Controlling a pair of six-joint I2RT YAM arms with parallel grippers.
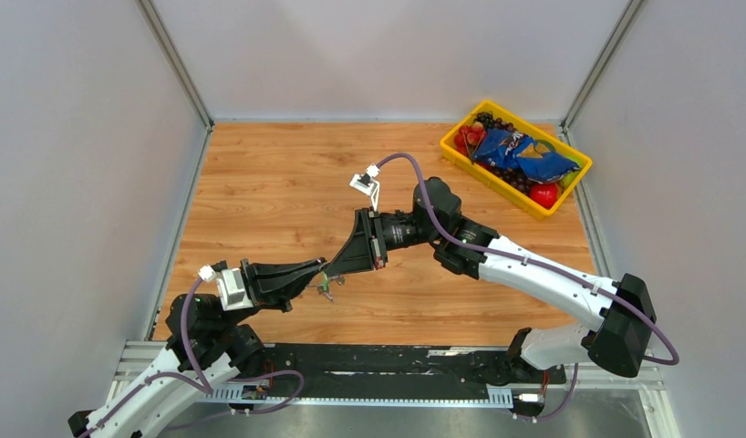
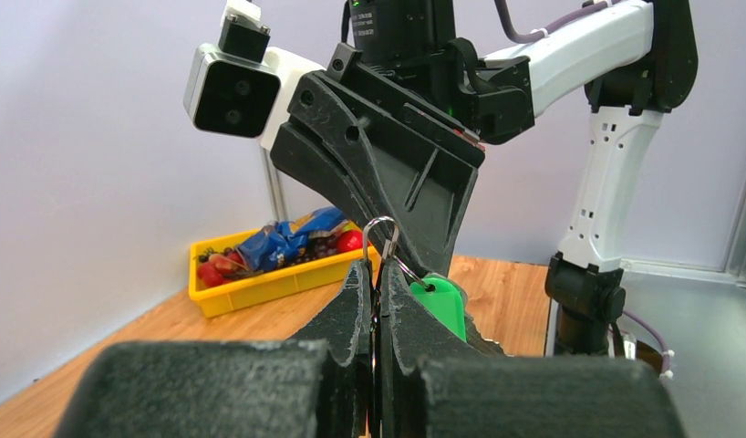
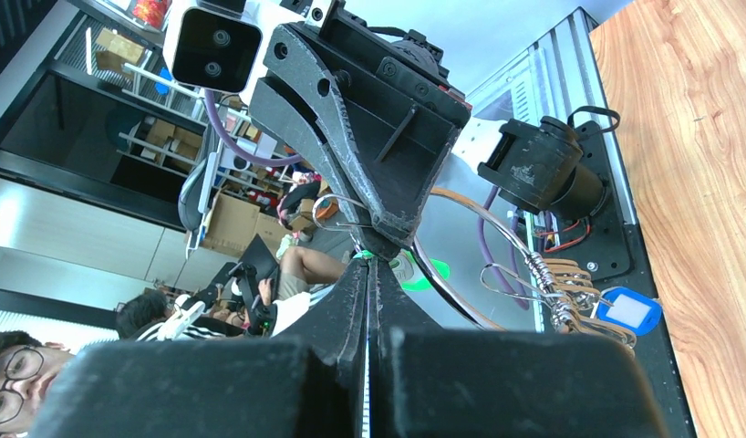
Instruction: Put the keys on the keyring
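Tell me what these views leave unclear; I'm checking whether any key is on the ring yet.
- Top view: the keys are too small to tell apart, crowded by the tips of the left claw and right claw.
- Left wrist view: how the small ring links to the green tag is hidden behind the left claw's fingers.
- Right wrist view: what the right claw pinches is covered by its own shut fingers.

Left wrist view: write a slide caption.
Left gripper pinches a small metal ring beside the green key tag, right gripper tip to tip above it.

bright even light, blurred foregrounds
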